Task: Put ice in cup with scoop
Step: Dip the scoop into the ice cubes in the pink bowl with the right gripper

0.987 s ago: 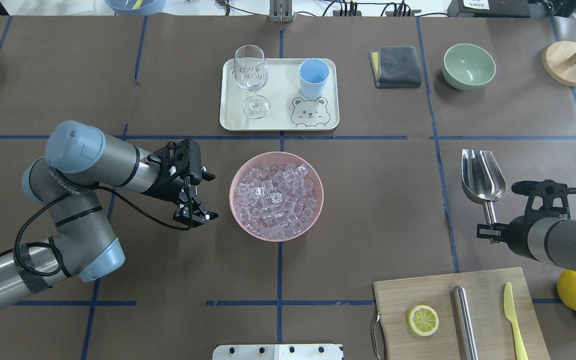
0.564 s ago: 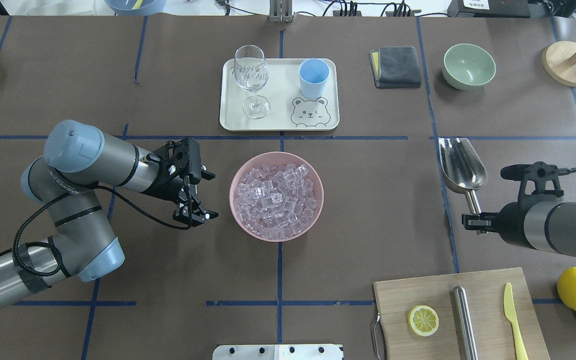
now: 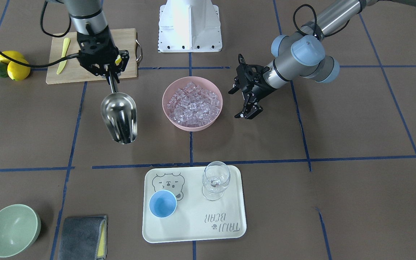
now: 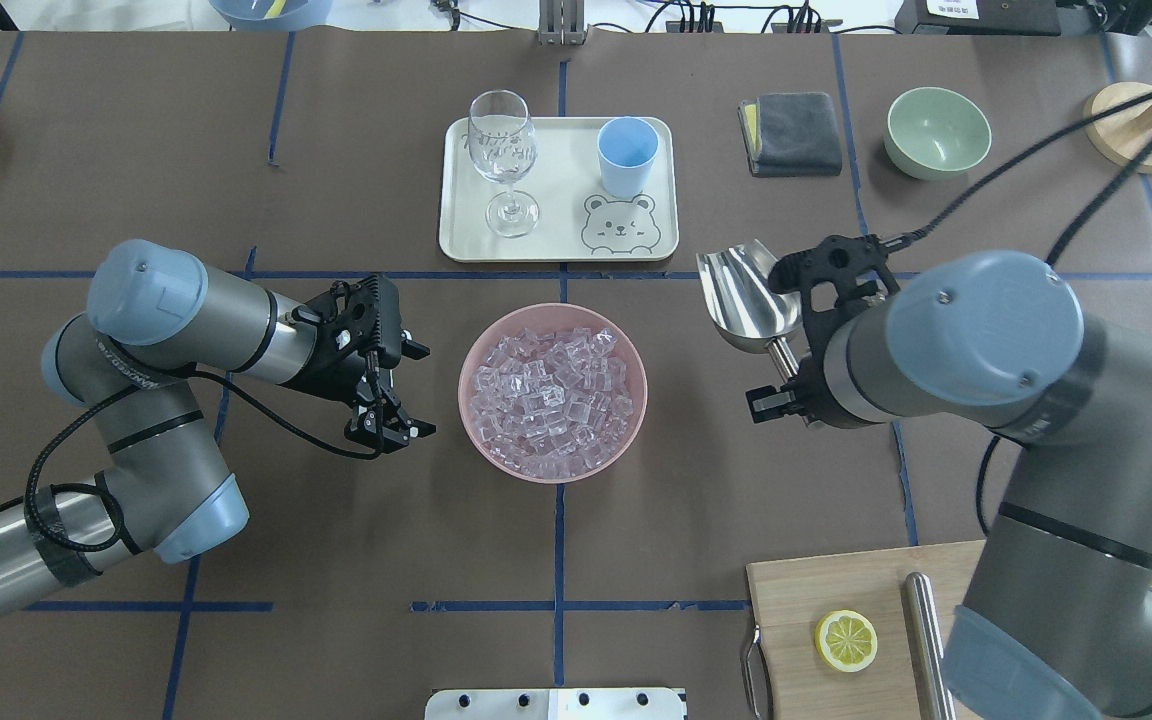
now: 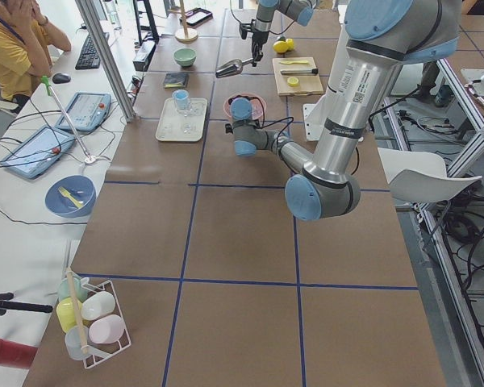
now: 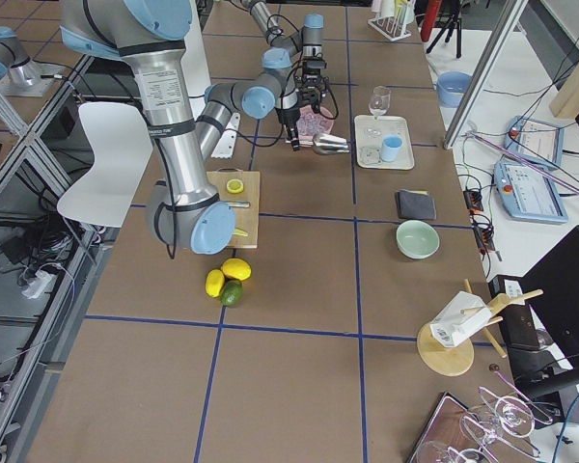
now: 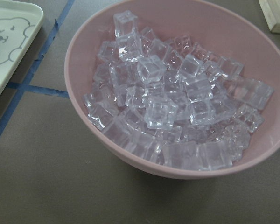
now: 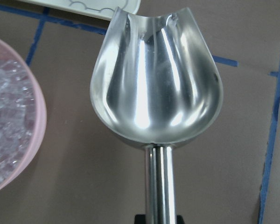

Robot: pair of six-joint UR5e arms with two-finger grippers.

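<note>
Currently ice (image 4: 551, 395) heaped in pink bowl (image 4: 464, 393); scoop (image 4: 741, 300), cup (image 4: 626, 160) both empty.

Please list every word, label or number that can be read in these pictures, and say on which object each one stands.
"BEAR", beside a word that looks like "TAIJI" (letters uncertain): printed on the tray, upside down in the front-facing view.
Etched marks on the wine glass: too blurred to read.
Dark lettering on the left arm: too small to read.
White label on the near arm in the left side view: too small to read.
</note>
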